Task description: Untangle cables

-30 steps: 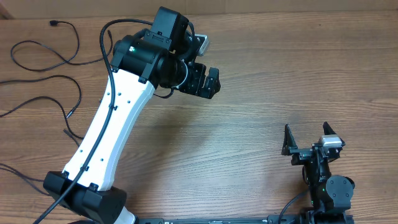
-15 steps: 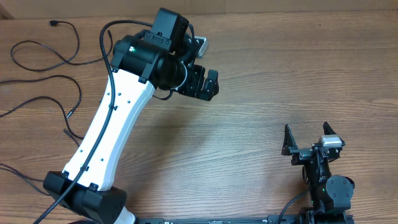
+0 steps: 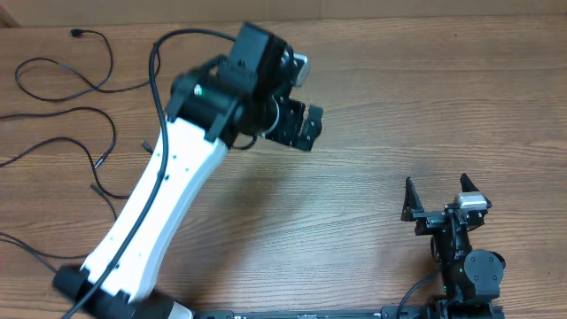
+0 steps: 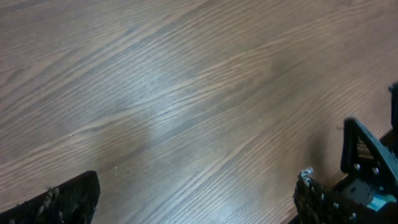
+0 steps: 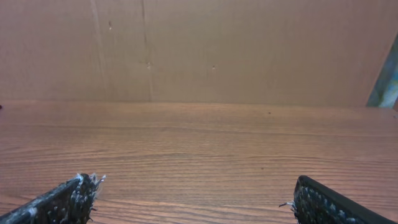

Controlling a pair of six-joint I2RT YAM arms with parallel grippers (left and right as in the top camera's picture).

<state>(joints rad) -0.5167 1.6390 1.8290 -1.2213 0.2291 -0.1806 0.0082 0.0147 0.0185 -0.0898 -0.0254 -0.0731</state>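
Left fingers (image 3: pixel 307 124) swung right, spread, empty; cables (image 3: pixel 78 34) unmoved.

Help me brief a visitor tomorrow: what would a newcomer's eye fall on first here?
The long white-and-black left arm stretches diagonally over the brown wooden table, its left tool open above bare wood. Thin black cables lie in loose loops along the table's left side; the small black right tool stands open at lower right.
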